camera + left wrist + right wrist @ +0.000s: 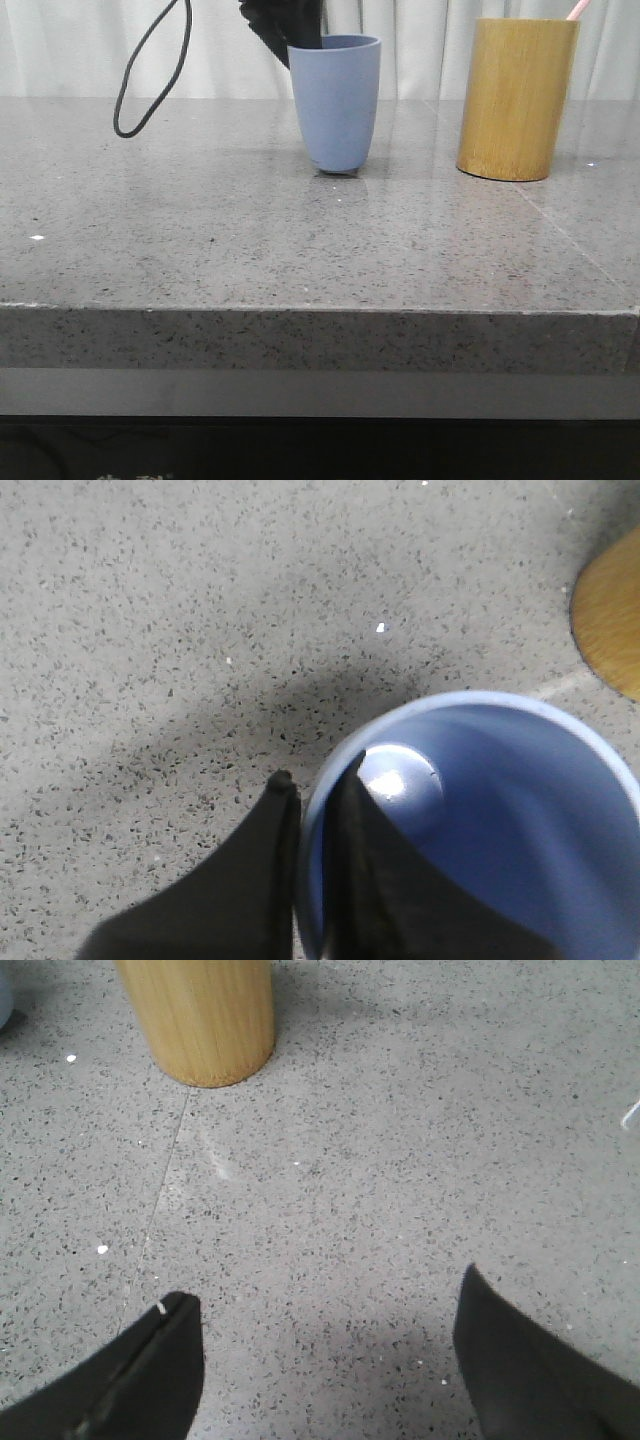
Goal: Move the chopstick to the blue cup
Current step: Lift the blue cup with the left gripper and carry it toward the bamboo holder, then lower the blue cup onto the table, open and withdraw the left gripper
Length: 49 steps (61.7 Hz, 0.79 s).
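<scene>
The blue cup (336, 100) is held slightly tilted, just off the table, with a dark shadow under its base. My left gripper (318, 770) is shut on its rim, one finger (255, 860) outside the wall and the other (390, 880) inside. The cup's inside (500, 810) holds nothing but that finger. In the front view this gripper (285, 25) shows dark behind the cup's rim. A pale pink chopstick tip (577, 8) sticks out of the bamboo holder (516, 97); the rest is hidden. My right gripper (325, 1286) is open and empty above bare table, short of the bamboo holder (200, 1015).
A black cable (150, 70) loops down at the back left. The bamboo holder's edge (610, 620) shows beside the cup in the left wrist view. The grey speckled table (200, 250) ends in a front edge; a white curtain hangs behind.
</scene>
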Tool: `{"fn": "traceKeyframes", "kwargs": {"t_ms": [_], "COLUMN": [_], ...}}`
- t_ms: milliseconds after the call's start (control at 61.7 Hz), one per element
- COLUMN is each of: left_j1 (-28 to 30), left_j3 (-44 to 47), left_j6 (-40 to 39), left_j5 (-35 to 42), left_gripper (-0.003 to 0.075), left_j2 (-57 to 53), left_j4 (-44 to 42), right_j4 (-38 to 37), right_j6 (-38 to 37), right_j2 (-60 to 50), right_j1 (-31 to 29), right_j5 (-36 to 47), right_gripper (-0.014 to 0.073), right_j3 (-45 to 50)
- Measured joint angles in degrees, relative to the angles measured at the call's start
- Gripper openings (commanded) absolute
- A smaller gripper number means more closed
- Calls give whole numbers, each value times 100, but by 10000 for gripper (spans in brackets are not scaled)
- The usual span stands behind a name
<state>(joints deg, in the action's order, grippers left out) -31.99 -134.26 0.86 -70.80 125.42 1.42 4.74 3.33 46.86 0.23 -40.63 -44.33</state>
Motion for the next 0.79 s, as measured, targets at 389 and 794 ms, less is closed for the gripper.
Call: {"fn": "traceKeyframes", "kwargs": {"t_ms": [389,794], "left_j1": [0,0], "left_j3": [-9,-9], "left_j6": [9,9], "left_j5": [-120,71], "left_gripper": [211,345], "left_j2": [9,-191], "left_j4": [-10,59], "right_j4": [0,0], "right_j6": [0,0], "right_j2": [0,0], "right_j1": [0,0], "right_j5": [0,0], "right_gripper": [542,542], "right_j3": [0,0]}}
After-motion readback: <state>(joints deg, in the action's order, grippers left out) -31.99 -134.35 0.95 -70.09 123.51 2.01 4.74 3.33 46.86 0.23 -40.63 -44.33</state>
